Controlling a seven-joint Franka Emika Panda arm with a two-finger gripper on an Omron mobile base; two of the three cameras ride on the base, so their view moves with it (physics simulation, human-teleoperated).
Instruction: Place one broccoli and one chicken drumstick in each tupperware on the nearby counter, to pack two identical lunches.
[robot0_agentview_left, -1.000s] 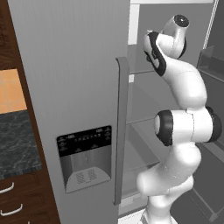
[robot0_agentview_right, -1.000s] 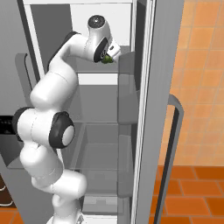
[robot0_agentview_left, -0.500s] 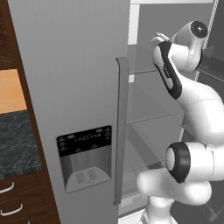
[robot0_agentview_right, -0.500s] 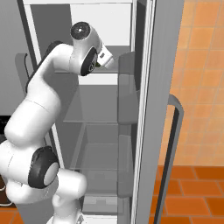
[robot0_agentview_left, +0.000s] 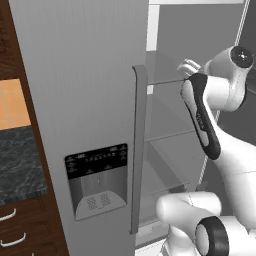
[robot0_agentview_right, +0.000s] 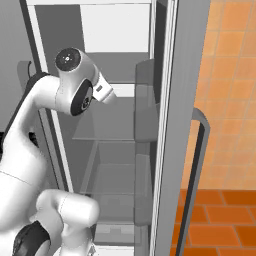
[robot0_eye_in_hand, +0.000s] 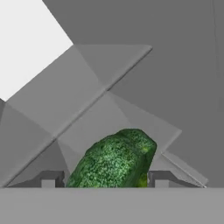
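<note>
A dark green broccoli (robot0_eye_in_hand: 114, 159) sits between my two finger tips in the hand view, and my gripper (robot0_eye_in_hand: 106, 179) is shut on it. Behind it lie the grey shelves and walls of the fridge interior (robot0_eye_in_hand: 131, 65). In the base views my white arm (robot0_agentview_left: 200, 110) (robot0_agentview_right: 75, 95) reaches up into the open fridge at the level of an upper shelf (robot0_agentview_right: 110, 125). The dark speckled counter (robot0_agentview_left: 20, 160) lies to the left of the fridge. The tupperware and the chicken drumstick are out of view.
The shut left fridge door (robot0_agentview_left: 95, 75) with its dispenser panel (robot0_agentview_left: 95, 175) and long handle (robot0_agentview_left: 139, 150) stands close to my arm. The open right door (robot0_agentview_right: 185, 125) flanks the other side. Brown drawers (robot0_agentview_left: 15, 230) sit under the counter. Orange tiles (robot0_agentview_right: 225, 210) cover the floor.
My arm has folded, its upper joints dropping lower. The hand has come down and back a little from the top of the fridge with the broccoli still between the fingers.
</note>
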